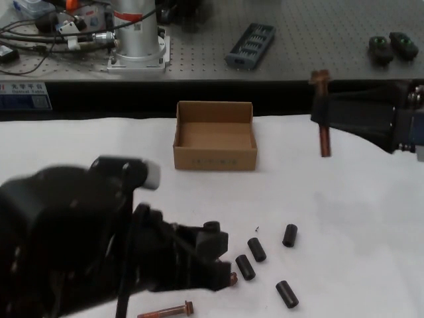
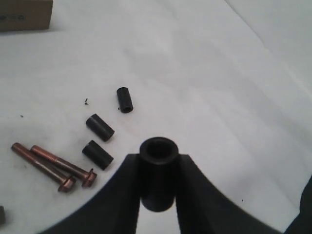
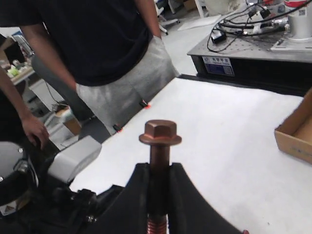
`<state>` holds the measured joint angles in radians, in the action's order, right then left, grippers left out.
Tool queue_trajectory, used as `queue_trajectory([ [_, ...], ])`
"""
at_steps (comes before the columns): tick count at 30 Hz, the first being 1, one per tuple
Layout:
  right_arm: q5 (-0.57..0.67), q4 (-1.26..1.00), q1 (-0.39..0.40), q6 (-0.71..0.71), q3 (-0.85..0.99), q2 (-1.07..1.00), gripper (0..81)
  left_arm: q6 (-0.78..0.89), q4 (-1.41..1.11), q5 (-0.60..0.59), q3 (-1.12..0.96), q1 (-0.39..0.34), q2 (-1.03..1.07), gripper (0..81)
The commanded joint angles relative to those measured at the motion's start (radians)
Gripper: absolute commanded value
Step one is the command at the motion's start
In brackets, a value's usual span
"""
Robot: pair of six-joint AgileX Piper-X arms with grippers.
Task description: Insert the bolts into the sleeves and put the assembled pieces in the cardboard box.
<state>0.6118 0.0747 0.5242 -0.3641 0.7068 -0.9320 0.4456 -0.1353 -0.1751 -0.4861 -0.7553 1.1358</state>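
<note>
My left gripper [image 2: 159, 160] is shut on a black sleeve [image 2: 158, 183], held upright with its open bore facing the camera, well above the white cloth. Three loose sleeves [image 2: 100, 127] and two copper bolts [image 2: 53, 165] lie just beyond it. In the high view, several sleeves [image 1: 257, 249] lie near the front, and one bolt [image 1: 165, 310] lies at the front edge. My right gripper [image 3: 158, 168] is shut on a copper bolt [image 3: 160, 134], head up, off to the right of the open cardboard box [image 1: 215, 159]. That bolt [image 1: 324, 140] hangs above the cloth.
A raised perforated bench [image 1: 298, 40] runs behind the cloth and carries a metal post base [image 1: 136, 46], cables and a dark ribbed block [image 1: 250, 44]. White cloth lies open between the box and the sleeves. A person stands beyond the table's edge in the right wrist view.
</note>
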Motion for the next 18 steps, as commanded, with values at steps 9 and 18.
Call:
queue_trajectory([
  [9, 0.128, -0.322, -0.006, -0.158, -0.136, -0.109, 2.4, 0.008, -0.398, 0.052, 0.216, 0.002, -0.013, 13.2],
  [18, 0.236, -0.587, 0.0, -0.238, -0.15, -0.321, 2.4, -0.177, -0.415, -0.007, 0.231, 0.002, -0.013, 13.2],
])
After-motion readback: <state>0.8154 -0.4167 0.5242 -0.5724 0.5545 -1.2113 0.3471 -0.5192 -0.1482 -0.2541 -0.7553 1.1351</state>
